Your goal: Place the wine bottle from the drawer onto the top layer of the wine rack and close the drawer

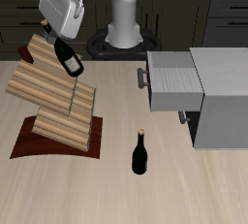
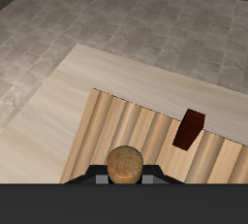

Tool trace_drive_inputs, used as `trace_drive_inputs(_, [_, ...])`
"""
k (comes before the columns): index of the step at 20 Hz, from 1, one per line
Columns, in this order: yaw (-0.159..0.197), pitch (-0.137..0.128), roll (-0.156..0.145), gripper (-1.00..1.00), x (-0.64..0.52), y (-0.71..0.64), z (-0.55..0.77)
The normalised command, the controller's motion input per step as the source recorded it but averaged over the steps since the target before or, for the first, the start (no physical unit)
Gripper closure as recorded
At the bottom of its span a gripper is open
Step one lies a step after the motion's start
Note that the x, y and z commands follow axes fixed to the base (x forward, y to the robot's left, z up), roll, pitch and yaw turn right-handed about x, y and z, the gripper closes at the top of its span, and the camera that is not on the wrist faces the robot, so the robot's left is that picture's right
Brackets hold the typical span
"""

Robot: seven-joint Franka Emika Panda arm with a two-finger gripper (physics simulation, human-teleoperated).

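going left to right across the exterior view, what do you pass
wine rack → wine bottle held by the gripper → second bottle standing on the table → open drawer → grey cabinet

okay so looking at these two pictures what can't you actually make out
- Claw: jaws hidden by its grey housing in the exterior view, by the wine bottle's cork in the wrist view.
- Drawer inside: its near wall hides the floor.
- Wine rack base: mostly covered by the tiers.

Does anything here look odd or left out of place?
The drawer hangs pulled out of the grey cabinet. A wine bottle hangs tilted in the end effector above the wine rack, and a second bottle stands alone on the table.
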Motion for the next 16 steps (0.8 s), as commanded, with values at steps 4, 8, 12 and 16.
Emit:
trace_drive_inputs(4, [-0.041,0.033,-0.052,1.0,0.15,-0.16,-0.11])
trace_drive_inputs(8, [-0.021,0.019,-0.015,1.0,0.05,-0.03,-0.06])
trace_drive_inputs(12, [-0.032,0.016,-0.02,1.0,0.08,-0.02,-0.09])
trace_drive_inputs(16, [-0.062,0.065,-0.061,1.0,0.2,-0.12,-0.17])
